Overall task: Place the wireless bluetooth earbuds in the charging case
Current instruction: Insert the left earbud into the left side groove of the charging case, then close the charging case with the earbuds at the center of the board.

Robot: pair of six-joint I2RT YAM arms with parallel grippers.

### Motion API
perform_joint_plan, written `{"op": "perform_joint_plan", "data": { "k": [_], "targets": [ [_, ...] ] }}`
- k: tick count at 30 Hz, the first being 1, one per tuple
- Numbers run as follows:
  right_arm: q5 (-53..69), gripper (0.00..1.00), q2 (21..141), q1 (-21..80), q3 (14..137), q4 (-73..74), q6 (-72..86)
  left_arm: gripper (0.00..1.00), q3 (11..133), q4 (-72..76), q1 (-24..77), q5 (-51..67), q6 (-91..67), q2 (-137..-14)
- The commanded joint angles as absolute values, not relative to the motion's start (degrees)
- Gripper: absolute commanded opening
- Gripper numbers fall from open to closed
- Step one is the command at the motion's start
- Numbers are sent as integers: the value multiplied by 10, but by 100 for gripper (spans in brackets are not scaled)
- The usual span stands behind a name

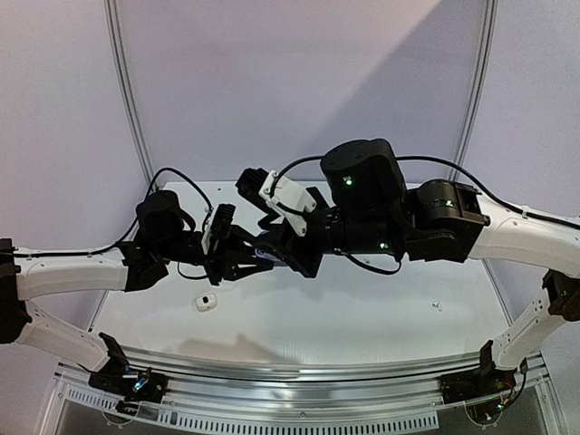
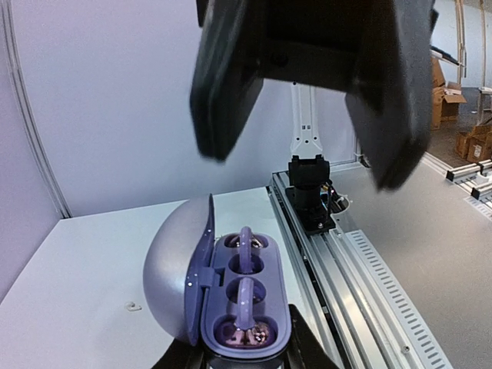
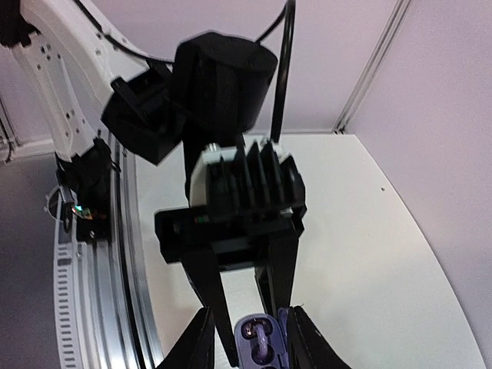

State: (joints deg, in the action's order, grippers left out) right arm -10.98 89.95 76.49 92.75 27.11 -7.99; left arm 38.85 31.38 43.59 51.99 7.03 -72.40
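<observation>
Left wrist view: two dark purple earbuds [image 2: 246, 247] sit in the wells of the charging case [image 2: 280, 307], one in the far half and one in the near half, stems toward the middle.
Charging case: purple, open, its rounded lid [image 2: 173, 280] swung up on the left side of this view; the base faces the camera.
Left hand [image 2: 246, 357]: clenched on the near end of the charging case, a dark finger on either side of the base, holding it up off the tabletop [image 2: 69, 269].
Right hand [image 2: 307, 161]: released; its two dark fingers hang blurred above the case, partly open, nothing between them and not touching the earbuds.
Right wrist view: the right hand's own fingertips flank the left hand's fingers, and the purple case shows in the gap at the bottom edge.
White earbud [image 2: 134, 306]: a tiny piece lying alone on the tabletop, well apart from the held case; too small to tell which way it lies.
Top external view: both arms meet over the middle of the tabletop; a white pebble-like case [image 1: 207, 302] lies on the surface near the front, below the left hand.
Surroundings: an aluminium rail [image 2: 346, 269] runs along the tabletop's edge, with the right arm's base [image 2: 309, 181] bolted on it.
</observation>
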Motion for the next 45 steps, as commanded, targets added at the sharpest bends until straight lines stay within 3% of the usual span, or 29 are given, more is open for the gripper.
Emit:
{"op": "perform_joint_plan", "data": {
  "k": [1, 4, 8, 17, 23, 31, 39, 45],
  "targets": [
    [-74, 33, 863, 768, 937, 190, -70, 0, 395, 306, 432, 512, 80, -726],
    [-195, 27, 851, 765, 926, 177, -37, 0, 393, 304, 432, 510, 110, -724],
    [-354, 22, 874, 753, 949, 268, 30, 0, 394, 309, 432, 509, 165, -720],
    [-275, 22, 986, 744, 1028, 387, 93, 0, 398, 315, 434, 489, 193, -720],
    [-214, 23, 944, 758, 965, 325, 75, 0, 399, 321, 433, 448, 165, -722],
    [-232, 22, 908, 759, 962, 345, 65, 0, 399, 316, 433, 445, 149, -720],
    [-250, 22, 890, 716, 969, 346, 138, 0, 394, 283, 439, 479, 318, -716],
    [-201, 23, 963, 715, 1025, 433, 143, 0, 397, 283, 440, 459, 434, -715]
  ]
}}
